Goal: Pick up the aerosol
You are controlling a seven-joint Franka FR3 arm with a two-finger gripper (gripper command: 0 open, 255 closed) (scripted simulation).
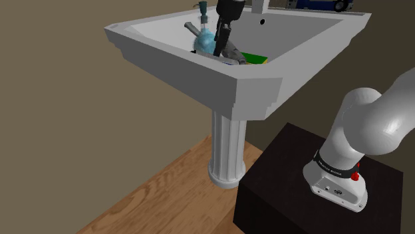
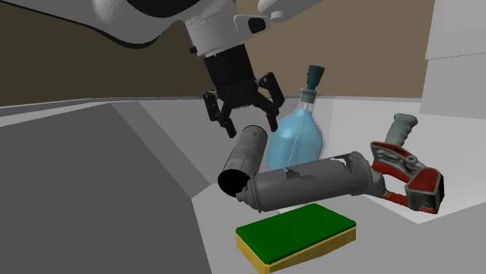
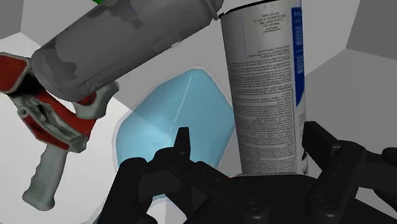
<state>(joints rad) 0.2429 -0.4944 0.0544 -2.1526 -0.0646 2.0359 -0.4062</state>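
Observation:
The aerosol [image 2: 243, 159] is a grey can with a black end, lying tilted in the sink and leaning on a larger grey canister [image 2: 311, 183]. In the wrist view the aerosol [image 3: 264, 89] shows a white printed label. My gripper [image 2: 253, 127] is open and straddles the can's upper end. The aerosol sits between the fingertips [image 3: 183, 141], with a gap on one side, so it is not clasped. In the shoulder view the gripper [image 1: 221, 43] reaches down into the basin.
The grey canister has a red tape dispenser lying against it. A blue glass flask [image 2: 296, 138] with a teal stopper lies right behind the aerosol, and a green sponge [image 2: 296, 233] lies in front. All are in the white pedestal sink [image 1: 199, 73]. The dark stand [image 1: 292, 179] is below.

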